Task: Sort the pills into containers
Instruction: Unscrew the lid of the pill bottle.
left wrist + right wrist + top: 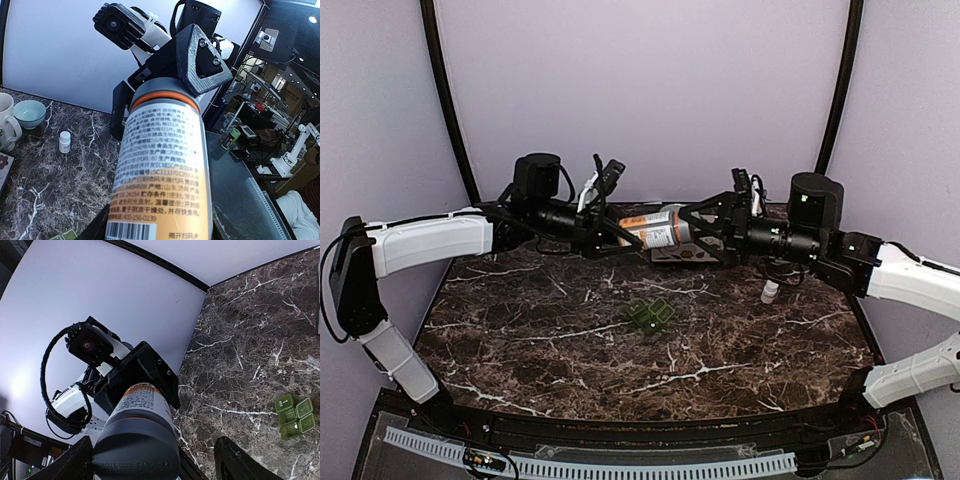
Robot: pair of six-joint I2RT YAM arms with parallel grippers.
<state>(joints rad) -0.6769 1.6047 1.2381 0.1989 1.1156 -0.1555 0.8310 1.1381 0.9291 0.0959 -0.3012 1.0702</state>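
At the left of the top view, the left gripper (610,238) is clamped on the body of the pill bottle (658,230), holding it on its side in the air over the back of the counter (520,340). Open marble lies below and in front of that arm, so it has room to come down or toward the near edge; behind it the wall is close.

At mid-counter, well apart from the bottle and lower, sits the dark-green pill organiser (650,316). Nothing stands near it. I cannot tell whether its lids are up, and no pills show in or around it.

Further right, the right gripper (705,232) stands around the bottle's dark cap (137,450), its jaws spread, with a gap showing on one side in the right wrist view. The cap looks to be still on. A small white bottle (770,292) stands upright under that arm, near the counter's right edge, and could be knocked by a low sweep.

By my judgement the sort has barely begun: opening, pouring and filling the compartments all remain.
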